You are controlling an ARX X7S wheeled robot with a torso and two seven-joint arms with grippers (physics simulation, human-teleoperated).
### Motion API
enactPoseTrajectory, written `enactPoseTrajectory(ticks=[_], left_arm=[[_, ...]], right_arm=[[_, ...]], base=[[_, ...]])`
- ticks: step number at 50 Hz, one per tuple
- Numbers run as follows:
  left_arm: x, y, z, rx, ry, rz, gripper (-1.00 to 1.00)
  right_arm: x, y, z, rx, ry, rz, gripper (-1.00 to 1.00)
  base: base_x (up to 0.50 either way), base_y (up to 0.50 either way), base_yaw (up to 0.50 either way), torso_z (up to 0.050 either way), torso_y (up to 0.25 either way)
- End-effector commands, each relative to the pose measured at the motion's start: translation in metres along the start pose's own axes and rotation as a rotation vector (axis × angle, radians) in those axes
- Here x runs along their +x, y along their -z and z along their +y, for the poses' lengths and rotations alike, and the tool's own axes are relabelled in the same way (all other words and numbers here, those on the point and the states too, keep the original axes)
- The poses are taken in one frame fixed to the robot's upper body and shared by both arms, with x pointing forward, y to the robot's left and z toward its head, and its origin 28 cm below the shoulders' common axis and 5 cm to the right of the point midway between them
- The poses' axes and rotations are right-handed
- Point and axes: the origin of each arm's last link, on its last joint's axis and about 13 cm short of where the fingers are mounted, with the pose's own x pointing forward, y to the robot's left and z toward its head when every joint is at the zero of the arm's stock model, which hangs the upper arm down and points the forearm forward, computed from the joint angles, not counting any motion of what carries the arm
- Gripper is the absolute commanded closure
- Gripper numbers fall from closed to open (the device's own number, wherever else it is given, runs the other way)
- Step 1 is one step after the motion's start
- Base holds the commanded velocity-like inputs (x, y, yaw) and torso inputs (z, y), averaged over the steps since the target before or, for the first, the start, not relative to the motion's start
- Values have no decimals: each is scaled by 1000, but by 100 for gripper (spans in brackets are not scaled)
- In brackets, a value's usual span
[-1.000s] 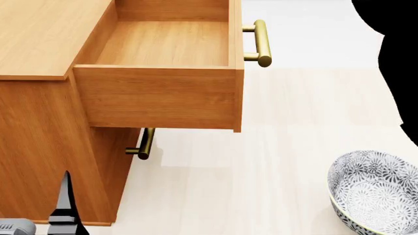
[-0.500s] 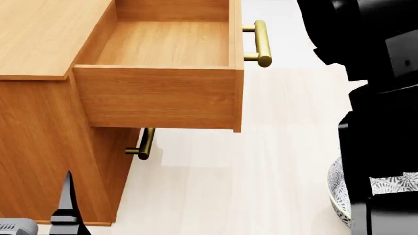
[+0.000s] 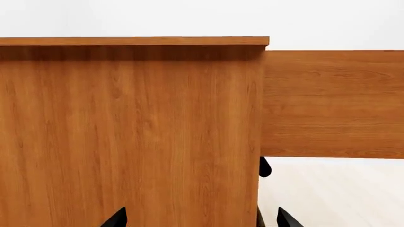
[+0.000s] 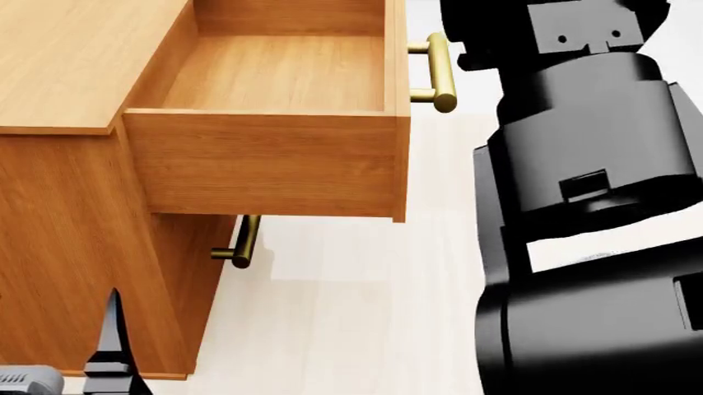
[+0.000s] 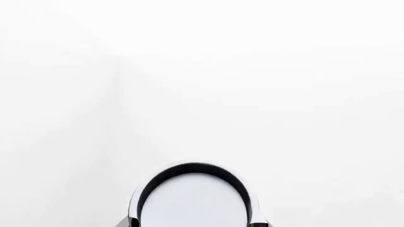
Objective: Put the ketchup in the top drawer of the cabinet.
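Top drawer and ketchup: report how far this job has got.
Done: the top drawer is pulled out of the cabinet, its inside bare. In hand: the right arm is up beside the drawer. Its wrist view shows a pale, dark-rimmed disc close up, possibly the ketchup, though no label is visible. Left: getting the ketchup into the drawer. The left claw hangs open by the cabinet's side.

Matt orange wood-grain cabinet [image 4: 66, 214] & top drawer [image 4: 269, 164], glossy brass handle [image 4: 439, 72], black plastic arm [image 4: 593, 214].

The pale plank tabletop [image 4: 363, 313] carries the orange-brown cabinet [image 4: 66, 222], standing directly on it.
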Motion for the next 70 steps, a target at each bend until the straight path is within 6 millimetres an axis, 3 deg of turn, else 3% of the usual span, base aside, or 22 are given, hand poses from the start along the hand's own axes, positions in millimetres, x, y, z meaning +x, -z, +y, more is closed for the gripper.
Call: enactPoseTrajectory(ticks=[1, 11, 29, 70], left_arm=[[1, 1, 0, -4, 0, 2, -100], [1, 1, -1, -9, 2, 3, -100], [1, 4, 0, -14, 4, 13, -100], [0, 5, 1, -19, -1, 19, -100]], right_arm=[[-1, 11, 4, -79, -46, 127, 100], [-7, 26, 11, -98, -145, 308, 100], [-6, 21, 29, -84, -481, 353, 100], [-21, 57, 33, -152, -634, 573, 100]], base=[[0, 0, 0, 0, 0], [0, 0, 0, 0, 0], [0, 0, 0, 0, 1], [0, 0, 0, 0, 0]])
